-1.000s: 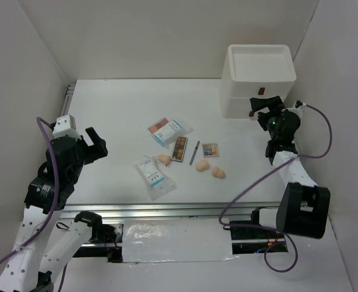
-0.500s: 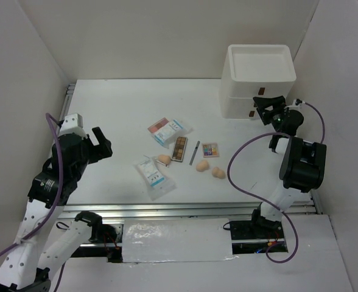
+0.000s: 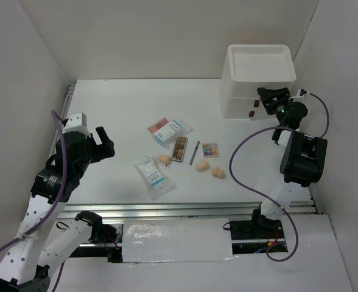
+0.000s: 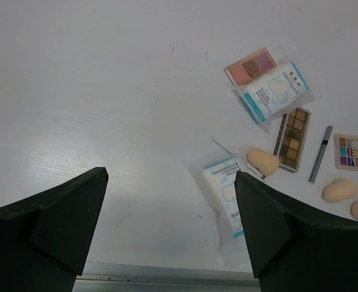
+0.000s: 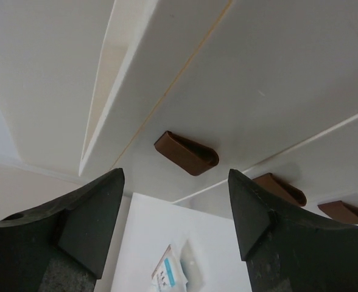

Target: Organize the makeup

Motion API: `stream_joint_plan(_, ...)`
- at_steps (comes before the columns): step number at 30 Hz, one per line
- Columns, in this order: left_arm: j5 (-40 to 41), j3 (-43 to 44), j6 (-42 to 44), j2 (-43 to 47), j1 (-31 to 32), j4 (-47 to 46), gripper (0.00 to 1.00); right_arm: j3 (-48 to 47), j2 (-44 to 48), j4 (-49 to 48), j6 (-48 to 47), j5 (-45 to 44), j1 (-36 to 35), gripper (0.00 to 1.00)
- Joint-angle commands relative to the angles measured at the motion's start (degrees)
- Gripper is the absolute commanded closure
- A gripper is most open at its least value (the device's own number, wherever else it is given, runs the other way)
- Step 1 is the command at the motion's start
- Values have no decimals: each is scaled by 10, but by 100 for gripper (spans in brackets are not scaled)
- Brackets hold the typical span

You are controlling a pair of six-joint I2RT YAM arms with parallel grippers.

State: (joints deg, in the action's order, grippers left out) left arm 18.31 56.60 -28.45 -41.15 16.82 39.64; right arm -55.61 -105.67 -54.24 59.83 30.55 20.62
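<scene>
The makeup lies in a loose group mid-table: a pink compact (image 3: 159, 125), two white-and-blue sachets (image 3: 173, 129) (image 3: 153, 174), a brown palette (image 3: 180, 148), a grey pencil (image 3: 194, 152), a multicoloured palette (image 3: 210, 149) and three peach sponges (image 3: 164, 159) (image 3: 203, 166) (image 3: 218, 173). My left gripper (image 3: 101, 143) is open and empty, raised left of the group; its wrist view shows the near sachet (image 4: 229, 188) beside the right finger. My right gripper (image 3: 270, 97) is open and empty, close in front of a brown drawer handle (image 5: 186, 152), which it does not touch.
The white stacked drawer unit (image 3: 258, 79) stands at the back right, its top tray open upward, with further brown handles (image 5: 279, 188) lower down. White walls enclose the table on the left, back and right. A metal rail runs along the near edge (image 3: 167, 210).
My right gripper has swung up and back to the drawer unit's front, and its arm now stands more upright. My left gripper has shifted slightly right. The makeup has not moved.
</scene>
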Motion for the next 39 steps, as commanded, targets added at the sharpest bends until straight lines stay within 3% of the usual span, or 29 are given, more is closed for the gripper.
stream_joint_plan(1,-10,4,13,-1,3,-11,0,-39,-4,-4,-19,-9,6,26)
stream_joint_plan(10,-11,4,14,-2,3,-11,1,-62,-33,-27,-7,10,9,45)
stream_joint_plan(19,-15,4,16,-4,2,-13,1,-38,-16,-47,-9,22,10,80)
stream_joint_plan(20,-16,3,16,-4,2,-13,1,-34,-7,-50,-9,22,9,90)
stream_joint_plan(22,-18,2,16,-4,1,-14,1,-19,8,-49,-14,19,12,98)
stream_joint_plan(39,-33,-3,20,-4,0,-24,1,146,136,-97,-16,29,49,100)
